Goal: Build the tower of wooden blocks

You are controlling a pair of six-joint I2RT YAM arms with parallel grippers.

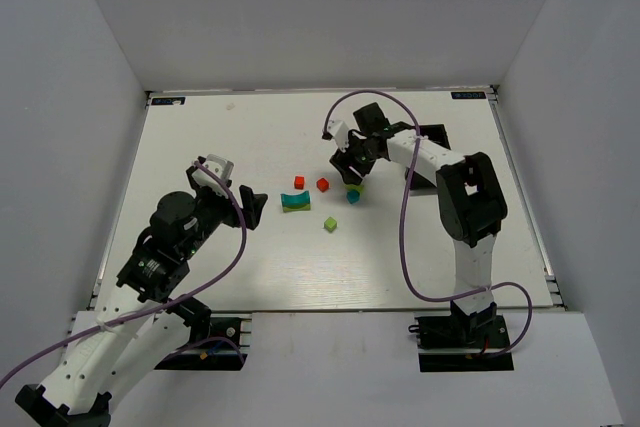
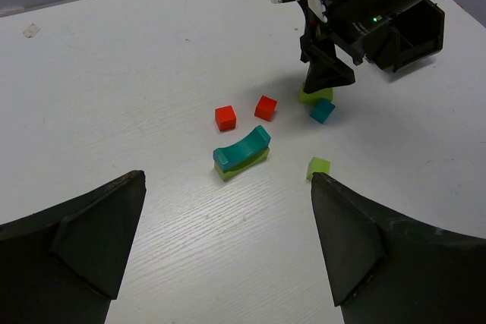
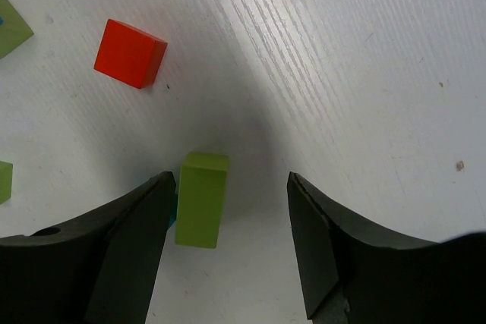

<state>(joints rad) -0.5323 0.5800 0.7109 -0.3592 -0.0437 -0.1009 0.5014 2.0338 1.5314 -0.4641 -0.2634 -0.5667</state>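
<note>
A teal arch sits on a lime bar (image 1: pixel 295 203), a low stack near the table's middle; it also shows in the left wrist view (image 2: pixel 241 149). Two red cubes (image 1: pixel 299 182) (image 1: pixel 323 184) lie just behind it. A lime cube (image 1: pixel 330 224) lies in front, and a teal cube (image 1: pixel 353 197) to the right. My right gripper (image 1: pixel 350 172) is open, pointing down around a lime block (image 3: pixel 201 199) that lies close to its left finger. My left gripper (image 1: pixel 238 187) is open and empty, left of the stack, above the table (image 2: pixel 228 187).
A black rectangular bin (image 2: pixel 416 29) stands behind the right arm at the back right. The table has raised white walls on three sides. A purple cable (image 1: pixel 405 217) loops beside the right arm.
</note>
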